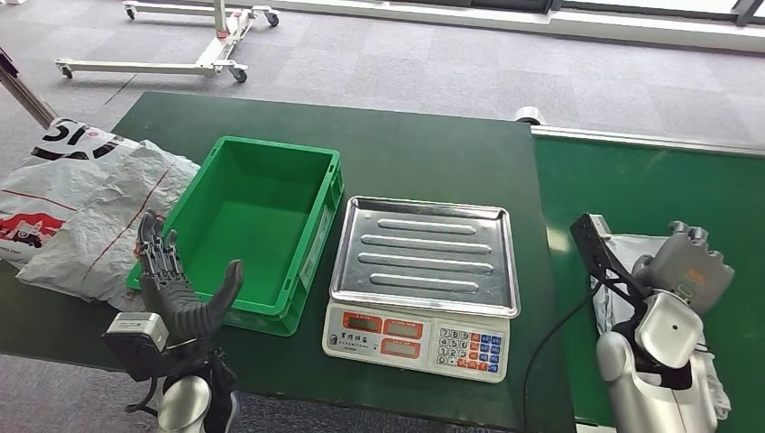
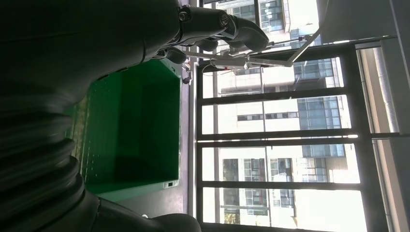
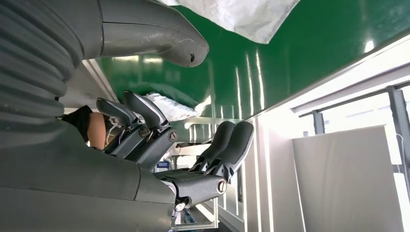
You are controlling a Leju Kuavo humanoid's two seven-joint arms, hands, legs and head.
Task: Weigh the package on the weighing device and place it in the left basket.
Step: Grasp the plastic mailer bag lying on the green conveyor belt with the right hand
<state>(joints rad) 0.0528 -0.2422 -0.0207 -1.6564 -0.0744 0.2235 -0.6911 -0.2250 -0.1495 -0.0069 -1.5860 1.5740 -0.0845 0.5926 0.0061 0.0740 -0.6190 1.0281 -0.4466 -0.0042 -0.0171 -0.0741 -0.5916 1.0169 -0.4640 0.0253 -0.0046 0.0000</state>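
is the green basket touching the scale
Cannot tell. In the head view the green basket and the scale sit side by side, but the scale's tray edge runs very close beside the basket's wall, too close to tell a narrow gap from contact.

Head view: we look forward and down from high on the body onto the dark green table (image 1: 424,144), with both arms entering from below. Left wrist view: turned on its side, close behind the left hand (image 2: 96,43), facing the open green plastic crate (image 2: 140,140) and windows beyond; we share the crate (image 1: 248,225) with the head view. Right wrist view: close behind the right hand (image 3: 159,145), low over the glossy green conveyor surface (image 3: 300,53).
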